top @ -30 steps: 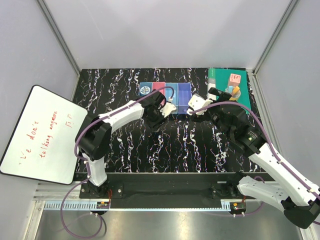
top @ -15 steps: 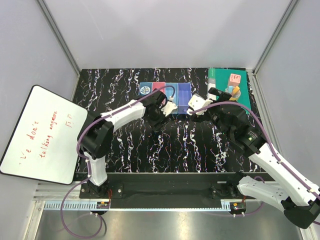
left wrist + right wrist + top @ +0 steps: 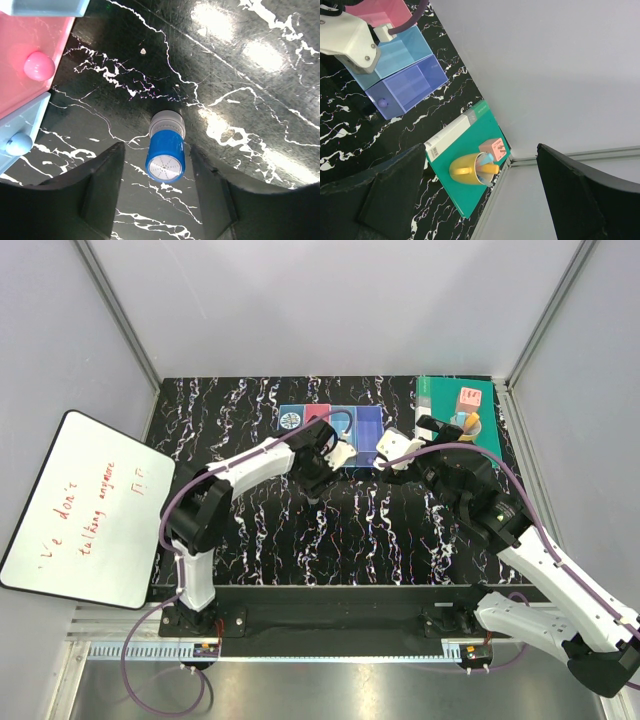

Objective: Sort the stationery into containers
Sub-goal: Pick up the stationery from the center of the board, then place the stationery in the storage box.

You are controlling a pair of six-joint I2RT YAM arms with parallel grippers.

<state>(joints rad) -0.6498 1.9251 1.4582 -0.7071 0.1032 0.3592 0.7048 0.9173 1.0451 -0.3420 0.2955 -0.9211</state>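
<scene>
A blue cylinder [image 3: 166,155] with a pale cap rests on the black marbled table between the fingers of my left gripper [image 3: 160,200]. The gripper is open, with a gap on each side of the cylinder. In the top view this gripper [image 3: 318,478] hovers just in front of the row of containers [image 3: 335,430], and the cylinder is mostly hidden under it. A round blue disc [image 3: 290,420] lies in the light blue bin. My right gripper [image 3: 432,430] is wide open and empty, beside the purple bin [image 3: 410,85]. An orange-yellow stick [image 3: 490,169] sits in the mug.
The pink bin [image 3: 25,40] with its round knob is close at the left gripper's upper left. A yellow mug [image 3: 462,170] and a pink cube [image 3: 494,148] stand on the green book [image 3: 465,202] at the back right. A whiteboard [image 3: 80,505] leans at the left.
The left arm has shifted slightly toward the bins. The right arm has not moved.
</scene>
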